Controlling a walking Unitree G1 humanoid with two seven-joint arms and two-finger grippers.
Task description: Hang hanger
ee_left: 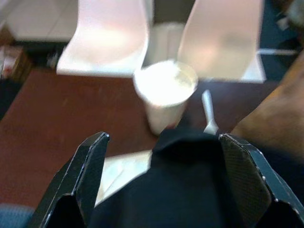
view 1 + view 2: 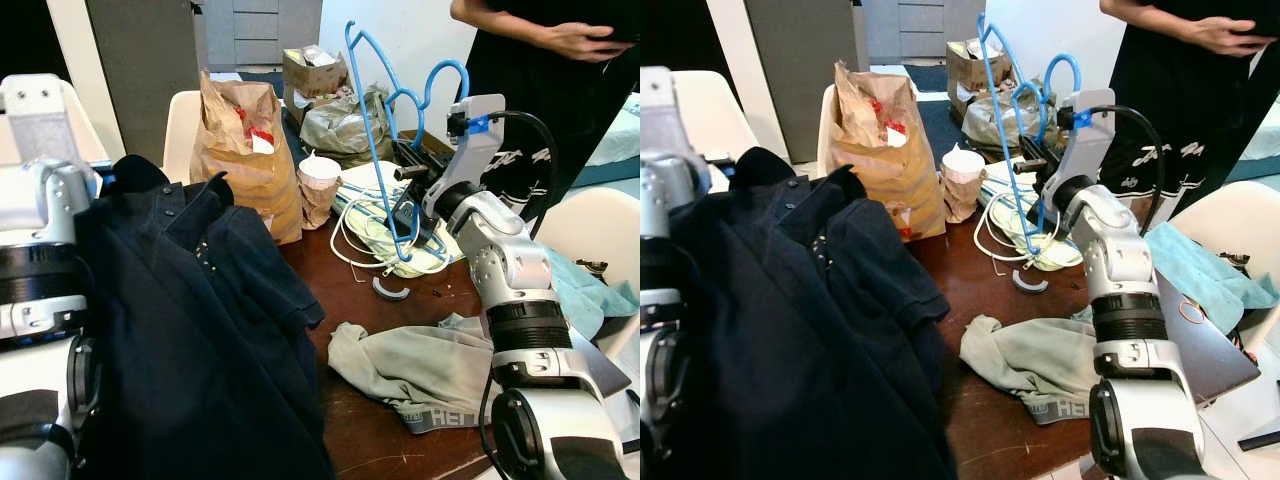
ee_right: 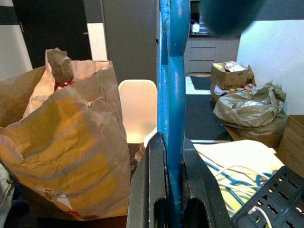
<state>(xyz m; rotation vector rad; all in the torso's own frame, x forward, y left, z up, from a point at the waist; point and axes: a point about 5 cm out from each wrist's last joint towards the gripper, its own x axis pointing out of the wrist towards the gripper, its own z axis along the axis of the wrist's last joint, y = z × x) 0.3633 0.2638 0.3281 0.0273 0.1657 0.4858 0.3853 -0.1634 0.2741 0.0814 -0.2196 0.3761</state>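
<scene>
Hanger: blue hanger (image 2: 378,130), held upright above the far right part of the worktop (image 2: 340,300), its hooks curling at the top, its lower corner down near the white cables (image 2: 350,235).
Hanger and fingers: in the right wrist view the blue bar (image 3: 170,95) runs straight up between the two black fingers (image 3: 152,190), which press it from both sides; no gap shows.
Right gripper: right gripper (image 2: 410,200) is clamped narrow on the hanger, at the end of the silver arm that reaches from near right toward the far side.
Left gripper: left gripper (image 1: 161,185) has its fingers (image 1: 90,166) spread wide, with dark cloth lying between them; whether they touch the cloth I cannot tell.
Dark shirt: navy shirt (image 2: 190,320) is beside the left arm, near left, covering much of that side.
Worktop clutter: brown paper bag (image 2: 245,150) stands far left of the hanger; a white cup (image 2: 320,175) sits just beside the bag; a grey-green garment (image 2: 420,370) lies crumpled near right.
Cup from left wrist: a white cup (image 1: 165,92) stands beyond the dark cloth on the brown worktop, blurred.
Person: a person in black (image 2: 540,90) stands at far right, behind the worktop.
</scene>
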